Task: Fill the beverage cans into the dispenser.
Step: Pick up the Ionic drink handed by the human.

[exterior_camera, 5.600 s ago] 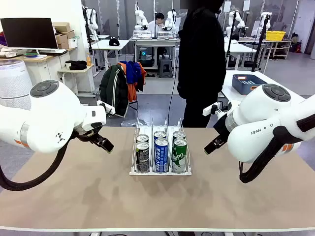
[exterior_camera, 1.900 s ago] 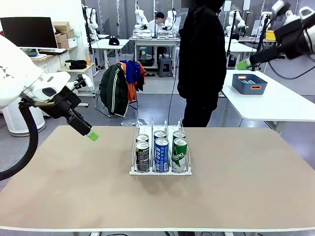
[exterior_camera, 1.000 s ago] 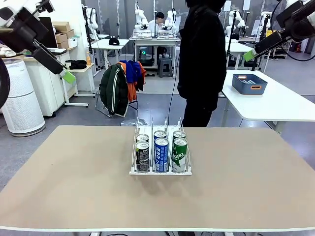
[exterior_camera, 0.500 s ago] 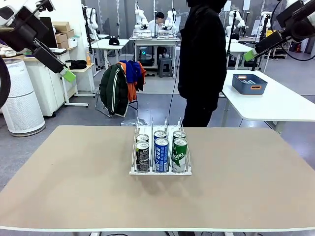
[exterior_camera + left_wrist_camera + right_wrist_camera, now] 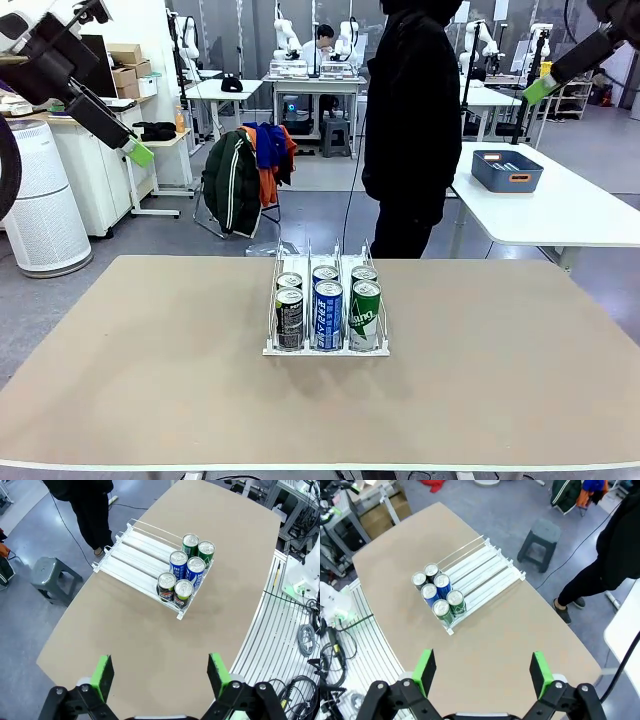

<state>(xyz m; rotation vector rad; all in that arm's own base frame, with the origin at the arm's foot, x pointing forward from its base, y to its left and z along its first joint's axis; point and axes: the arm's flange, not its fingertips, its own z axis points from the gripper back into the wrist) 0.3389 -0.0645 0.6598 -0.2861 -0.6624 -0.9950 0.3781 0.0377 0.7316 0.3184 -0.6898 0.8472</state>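
– Starting at the left: where is the left gripper [image 5: 137, 152]?
– High in the air beyond the far left corner of the table [image 5: 150, 380], well apart from everything on it. Its wrist view looks down between its green pads [image 5: 103, 674], which stand spread wide with nothing between them.
– And the dispenser [image 5: 271, 300]?
– It stands at the middle of the table, toward the far edge, with its clear lip facing the robot's side. Six beverage cans are in it, two per lane, pushed up to the front.
– Which cans in which lane?
– Left lane, a black-grey can [image 5: 289, 319] at the lip with another black-grey one [image 5: 289, 282] touching it behind. Middle lane, a blue can [image 5: 328, 316] in front and a second blue one [image 5: 325, 274] behind. Right lane, a green can [image 5: 364, 316] in front and a second green one [image 5: 364, 274] behind. All stand upright. The rear stretch of each lane is bare white.
– Who is at the far side?
– A person [image 5: 410, 120] in black stands just behind the dispenser, hands not visible.
– And on the right?
– The right gripper [image 5: 541, 90] hangs high at the upper right, well apart from the table. From its wrist camera the fingers [image 5: 540, 673] are wide apart and hold nothing.
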